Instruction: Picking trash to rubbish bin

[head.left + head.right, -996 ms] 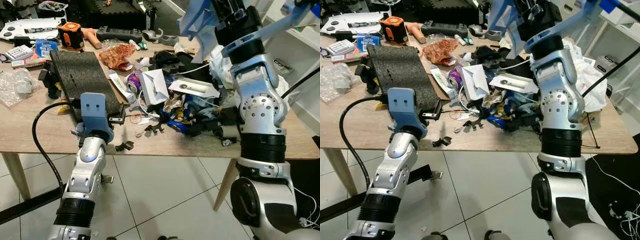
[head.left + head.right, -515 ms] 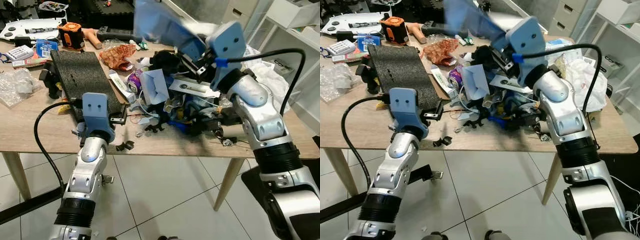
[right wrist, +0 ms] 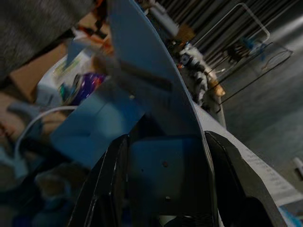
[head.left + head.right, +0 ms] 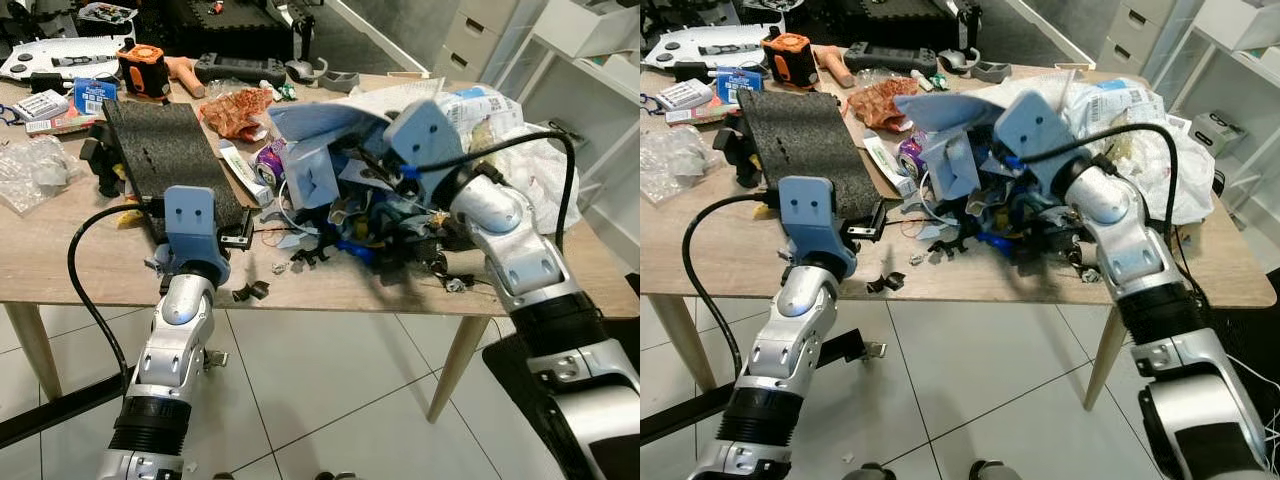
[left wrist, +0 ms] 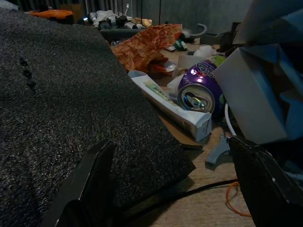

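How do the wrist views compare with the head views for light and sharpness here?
Both eye views are bright and sharp across the table. Left wrist view is dim, but the purple can reads clearly. Right wrist view is dark, and the blue sheet is blurred up close.

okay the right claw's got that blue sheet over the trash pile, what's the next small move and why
Probably lower the right claw a little towards the pile. Its fingers look apart around the loose pale blue sheet, which drapes over the trash pile on the table, so lowering it first should bring it closer to the clutter.
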Robot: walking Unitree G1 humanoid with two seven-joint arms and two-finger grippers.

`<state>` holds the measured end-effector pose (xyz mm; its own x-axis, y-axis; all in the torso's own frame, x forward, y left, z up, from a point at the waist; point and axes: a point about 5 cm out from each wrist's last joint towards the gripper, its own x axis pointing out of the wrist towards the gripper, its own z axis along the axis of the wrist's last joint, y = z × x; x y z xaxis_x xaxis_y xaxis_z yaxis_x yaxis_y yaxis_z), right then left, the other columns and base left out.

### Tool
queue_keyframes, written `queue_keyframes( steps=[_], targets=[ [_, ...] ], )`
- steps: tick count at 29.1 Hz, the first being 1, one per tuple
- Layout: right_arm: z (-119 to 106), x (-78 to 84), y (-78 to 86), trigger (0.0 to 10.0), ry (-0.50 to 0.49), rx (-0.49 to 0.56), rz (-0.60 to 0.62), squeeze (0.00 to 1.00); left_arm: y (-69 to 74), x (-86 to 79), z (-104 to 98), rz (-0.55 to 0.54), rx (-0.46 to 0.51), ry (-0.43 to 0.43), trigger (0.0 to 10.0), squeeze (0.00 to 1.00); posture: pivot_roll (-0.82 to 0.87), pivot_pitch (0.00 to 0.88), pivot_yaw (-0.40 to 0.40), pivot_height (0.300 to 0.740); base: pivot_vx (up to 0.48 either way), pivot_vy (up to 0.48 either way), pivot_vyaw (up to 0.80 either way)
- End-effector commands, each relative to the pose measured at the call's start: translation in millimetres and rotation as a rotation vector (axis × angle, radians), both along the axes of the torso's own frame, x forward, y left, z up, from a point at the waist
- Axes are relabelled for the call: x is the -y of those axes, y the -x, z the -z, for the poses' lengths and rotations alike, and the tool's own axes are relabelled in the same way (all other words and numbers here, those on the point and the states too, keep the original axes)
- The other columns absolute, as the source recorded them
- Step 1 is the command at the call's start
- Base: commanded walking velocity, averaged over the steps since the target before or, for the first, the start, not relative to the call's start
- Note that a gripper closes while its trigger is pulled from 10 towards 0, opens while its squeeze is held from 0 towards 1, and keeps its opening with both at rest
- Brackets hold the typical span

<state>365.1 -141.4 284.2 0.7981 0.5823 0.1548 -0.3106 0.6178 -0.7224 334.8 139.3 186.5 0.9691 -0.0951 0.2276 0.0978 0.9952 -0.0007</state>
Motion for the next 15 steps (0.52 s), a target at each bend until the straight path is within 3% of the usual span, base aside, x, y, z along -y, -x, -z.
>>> queue_keyframes(
  steps=[1,2,3,6,7,11,15],
  targets=[
    [5,2.7,0.3,10.0,0.023,-0.013,0.004,0.26,2.3,0.5,6,-0.001,-0.016,-0.001,10.0,0.0,0.0,0.195,-0.065,0.74,0.0,0.0,0.0],
    [5,2.7,0.3,10.0,0.023,-0.013,0.004,0.26,2.3,0.5,6,-0.001,-0.016,-0.001,10.0,0.0,0.0,0.195,-0.065,0.74,0.0,0.0,0.0],
    [11,6.7,-1.3,10.0,0.031,-0.032,0.027,1.0,1.8,1.9,6,0.002,-0.017,0.001,10.0,0.0,0.0,0.199,-0.065,0.74,0.0,0.0,0.0],
    [16,9.4,-3.5,10.0,0.049,-0.038,0.052,1.0,1.0,2.8,6,0.005,-0.017,0.0,10.0,0.0,0.0,0.199,-0.065,0.74,0.0,0.0,0.0],
    [24,12.3,-4.6,10.0,0.074,-0.046,0.078,0.0,1.7,3.1,6,0.002,-0.016,0.006,10.0,0.0,0.0,0.181,-0.059,0.74,0.0,0.0,0.0],
    [30,14.5,-5.1,10.0,0.091,-0.045,0.094,0.0,2.2,3.6,6,0.004,-0.015,0.006,10.0,0.0,0.0,0.181,-0.059,0.74,0.0,0.0,0.0],
    [35,11.8,-5.2,10.0,0.04,-0.064,0.08,0.0,2.0,2.6,6,0.001,-0.017,0.004,10.0,0.0,0.0,0.18,-0.061,0.74,0.0,0.0,0.0]
  ],
)
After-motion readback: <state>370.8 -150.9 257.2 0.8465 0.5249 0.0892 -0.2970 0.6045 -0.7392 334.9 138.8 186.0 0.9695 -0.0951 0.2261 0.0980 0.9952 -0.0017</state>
